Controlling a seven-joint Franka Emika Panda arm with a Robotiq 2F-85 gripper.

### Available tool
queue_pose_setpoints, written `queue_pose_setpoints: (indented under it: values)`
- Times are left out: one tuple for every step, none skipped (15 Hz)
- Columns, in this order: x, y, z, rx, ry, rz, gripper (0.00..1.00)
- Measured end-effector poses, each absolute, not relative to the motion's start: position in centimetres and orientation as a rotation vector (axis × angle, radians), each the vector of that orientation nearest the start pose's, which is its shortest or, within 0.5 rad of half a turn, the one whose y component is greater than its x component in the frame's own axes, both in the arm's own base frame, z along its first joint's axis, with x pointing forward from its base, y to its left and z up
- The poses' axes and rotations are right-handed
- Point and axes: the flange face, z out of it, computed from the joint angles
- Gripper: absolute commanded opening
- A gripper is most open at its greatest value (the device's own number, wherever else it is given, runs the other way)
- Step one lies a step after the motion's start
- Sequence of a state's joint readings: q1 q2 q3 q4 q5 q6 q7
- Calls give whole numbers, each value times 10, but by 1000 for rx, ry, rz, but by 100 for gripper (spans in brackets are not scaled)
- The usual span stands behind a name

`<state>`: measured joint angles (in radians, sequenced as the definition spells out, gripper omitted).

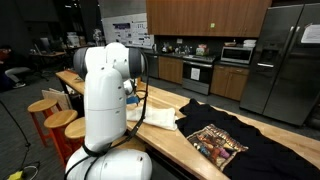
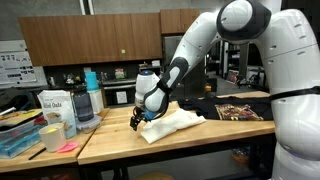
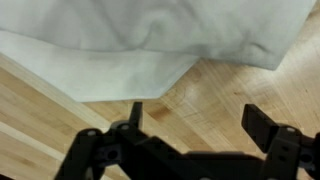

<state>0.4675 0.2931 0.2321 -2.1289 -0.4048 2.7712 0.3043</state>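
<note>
Cabinets [image 2: 90, 40] of dark wood run along the back wall, with a steel refrigerator [image 1: 280, 60] beside them; in front stretches a long butcher-block counter [image 2: 120, 145], seen in both exterior views; the white arm [image 2: 190, 45] bends down over it from its bulky base. On the counter lies a black shirt [image 1: 225, 140] with a printed picture, spread flat; just beside it sits a white cloth [image 2: 172, 123], rumpled and partly folded, near the counter's middle. The gripper [image 2: 137, 120] hangs low at the corner of that cloth farthest from the shirt, its jaws spread wide with nothing between them; in the wrist view the dark fingers [image 3: 135, 115] stand over bare wood, the cloth's edge just ahead of them; whether they touch it I cannot tell. At the counter's far end stand some containers [image 2: 55, 108] and a blue bottle [image 2: 92, 85].
</note>
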Motion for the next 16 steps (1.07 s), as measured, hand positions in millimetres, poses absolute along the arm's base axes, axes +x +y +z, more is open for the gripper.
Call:
queue_pose_setpoints:
  values:
    - [454,396,308,-2853,-1060,-598,100]
    - [455,395,307,-2862,-1045,-599,100]
    - [456,393,306,-2869,-1032,-597,100]
    - [457,392,305,-2874,-1022,-595,100]
    - [459,391,303,-2879,-1013,-591,100]
    - [460,390,301,-2884,-1003,-588,100]
    - [462,389,300,-2889,-993,-583,100]
    - [465,388,298,-2894,-984,-578,100]
    - [468,386,296,-2900,-971,-572,100]
    - [471,384,294,-2907,-958,-566,100]
    - [474,382,293,-2915,-945,-560,100]
    - [477,380,291,-2923,-932,-553,100]
    - [480,379,290,-2932,-918,-543,100]
    - [483,377,288,-2941,-902,-533,100]
    - [486,376,287,-2949,-887,-523,100]
    - [488,375,286,-2956,-870,-512,80]
